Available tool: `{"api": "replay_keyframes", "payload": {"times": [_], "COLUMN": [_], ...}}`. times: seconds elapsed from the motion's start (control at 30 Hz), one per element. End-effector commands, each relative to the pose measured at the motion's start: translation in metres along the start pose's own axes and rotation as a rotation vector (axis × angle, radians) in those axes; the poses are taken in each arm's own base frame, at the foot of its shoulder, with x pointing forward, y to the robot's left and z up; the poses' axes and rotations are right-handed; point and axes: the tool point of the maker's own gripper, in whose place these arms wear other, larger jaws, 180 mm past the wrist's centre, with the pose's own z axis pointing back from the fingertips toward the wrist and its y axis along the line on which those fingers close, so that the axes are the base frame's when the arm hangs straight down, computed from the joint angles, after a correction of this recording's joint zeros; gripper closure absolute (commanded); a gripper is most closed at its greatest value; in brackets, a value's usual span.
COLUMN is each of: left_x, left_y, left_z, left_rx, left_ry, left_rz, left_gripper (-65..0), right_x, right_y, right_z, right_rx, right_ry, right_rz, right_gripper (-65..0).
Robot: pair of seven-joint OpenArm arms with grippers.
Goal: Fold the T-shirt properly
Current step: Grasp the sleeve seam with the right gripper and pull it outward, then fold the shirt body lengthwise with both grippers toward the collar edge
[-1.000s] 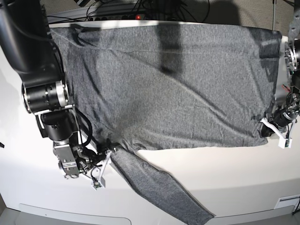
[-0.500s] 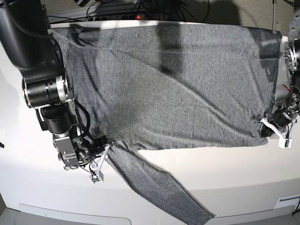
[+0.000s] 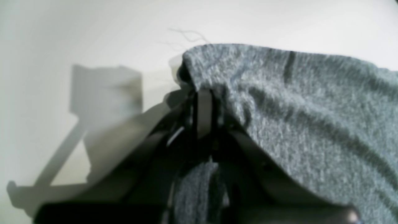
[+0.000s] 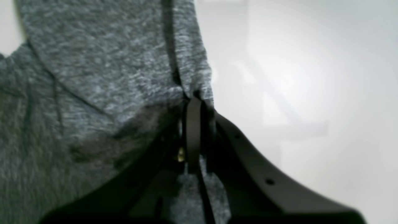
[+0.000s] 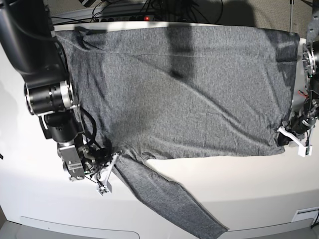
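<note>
1. Two arms are seen low at opposite edges of the T-shirt (image 5: 184,94), which is spread flat across most of the white table (image 5: 249,189), with one long sleeve (image 5: 164,196) trailing diagonally toward the near edge.
2. The right arm (image 5: 47,94) is bent down at the base view's left, and its right gripper (image 5: 113,158) is clamped tight on the cloth right where the sleeve meets the body; in the wrist view the fabric is pinched between the black fingers (image 4: 194,124).
3. The left gripper (image 5: 285,135) is kept low at the shirt's near corner on the base view's right, jaws closed on the grey hem; that corner is draped over the fingers (image 3: 203,112) in the wrist view.
4. No brand, label or readable writing can be made out anywhere; both wrist views are pretty blurry.
</note>
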Motion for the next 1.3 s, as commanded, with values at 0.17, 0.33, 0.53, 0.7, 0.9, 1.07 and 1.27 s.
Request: {"api": "replay_keyframes", "payload": {"times": [0.17, 0.33, 0.53, 0.7, 0.9, 1.07, 1.27], "left_x": [0.027, 0.054, 0.079, 0.073, 0.060, 0.049, 0.048], "left_y": [-0.005, -0.002, 0.022, 0.028, 0.031, 0.033, 0.032], "left_z": [0.000, 0.009, 0.030, 0.035, 0.037, 0.038, 0.038], "left_rx": [-0.037, -0.066, -0.049, -0.043, -0.038, -0.034, -0.034], "left_ry": [0.014, -0.026, -0.059, -0.059, -0.039, -0.023, -0.018], "left_rz": [-0.047, -0.005, 0.057, 0.088, 0.095, 0.098, 0.099], "left_gripper": [0.0, 0.0, 0.0, 0.0, 0.0, 0.0, 0.0], "right_x": [0.057, 0.053, 0.060, 0.070, 0.071, 0.068, 0.061], "right_y": [-0.012, -0.004, 0.005, 0.008, 0.012, 0.023, 0.037], "right_z": [0.030, 0.032, 0.036, 0.045, 0.051, 0.059, 0.085], "right_rx": [0.044, 0.092, 0.142, 0.158, 0.181, 0.206, 0.209], "right_ry": [-0.052, -0.022, -0.043, -0.042, -0.045, -0.064, -0.176], "right_rz": [0.071, 0.107, 0.094, 0.083, 0.076, 0.098, 0.102], "right_gripper": [0.0, 0.0, 0.0, 0.0, 0.0, 0.0, 0.0]}}
